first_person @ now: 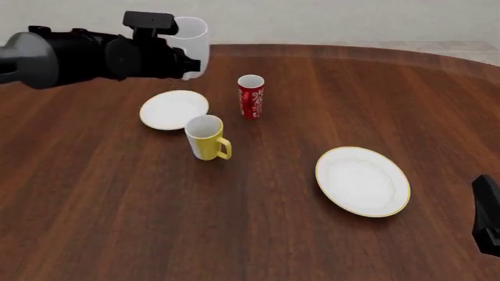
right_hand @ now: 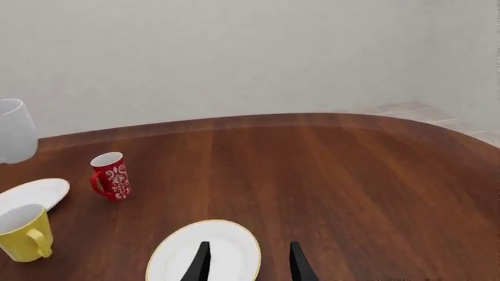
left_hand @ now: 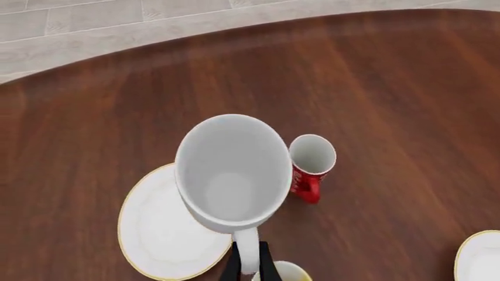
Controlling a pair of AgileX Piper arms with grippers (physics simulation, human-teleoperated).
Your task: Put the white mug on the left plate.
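Gripping the white mug (left_hand: 233, 172) by its loop handle, the left pincer (left_hand: 248, 266) holds it upright in the air, mouth up, clear of the dark wooden surface (first_person: 258, 234). From the left wrist view the small gold-rimmed left plate (left_hand: 156, 234) lies below the mug and off to one side, only partly under its base, so the drop appears to call for a short shift over the plate's middle, then a straight descent. The red patterned cup (first_person: 251, 96) stands just beside the plate and the yellow mug (first_person: 206, 137) touches or overlaps its near rim in the front view, both close to the landing spot. At the surface's near right edge, the right pincer (right_hand: 248, 260) hangs with jaws apart, grasping nothing, to the right of the larger plate (first_person: 362, 180), well apart from the mug.
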